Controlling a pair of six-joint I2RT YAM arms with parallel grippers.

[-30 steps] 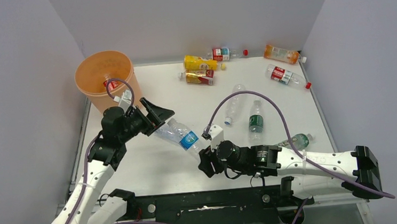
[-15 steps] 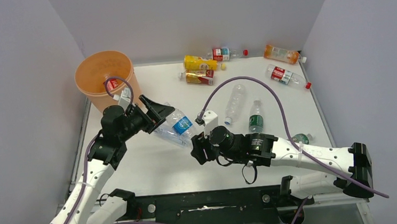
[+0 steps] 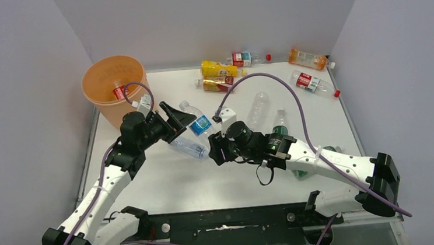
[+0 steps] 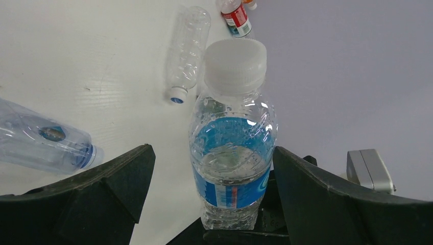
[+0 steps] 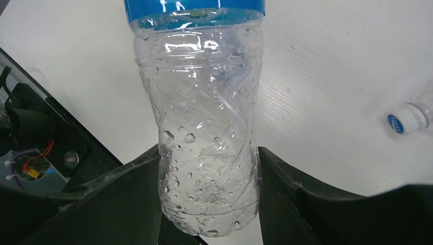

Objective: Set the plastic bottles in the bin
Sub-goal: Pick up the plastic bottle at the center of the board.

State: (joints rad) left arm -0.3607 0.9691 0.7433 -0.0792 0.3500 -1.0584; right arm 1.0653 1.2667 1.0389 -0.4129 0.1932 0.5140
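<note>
Progress is slight, by my reckoning. From above, the round peach-orange plastic bin (image 3: 105, 111) stands at the far left corner of the white worktop (image 3: 167, 185), and I can make out just one red-labelled bottle (image 3: 120, 92) inside it. Most of the clear plastic bottles lie loose. A yellow-labelled one (image 3: 218, 68), a red-and-yellow one (image 3: 217, 85) and a red-and-blue one (image 3: 242, 58) lie along the back. An orange-filled one (image 3: 307, 58) and a red-capped one (image 3: 313, 82) are at the far right, with a bare clear one (image 3: 257, 111) and a green-labelled one (image 3: 279, 130) in the middle. The blue-labelled clear bottle (image 3: 201, 124) is up off the worktop between my two arms, near the bin but not over it.

From my left wrist, my left tool (image 4: 214, 153) stands wide apart, with that bottle between its fingers but not gripped. Another clear bottle (image 4: 41, 143) lies on the worktop to one side.

From my right wrist, my right tool (image 5: 207, 204) is clamped on the blue-labelled bottle's lower body. I judge this one is mid hand-over, and nearly everything is left to do.
</note>
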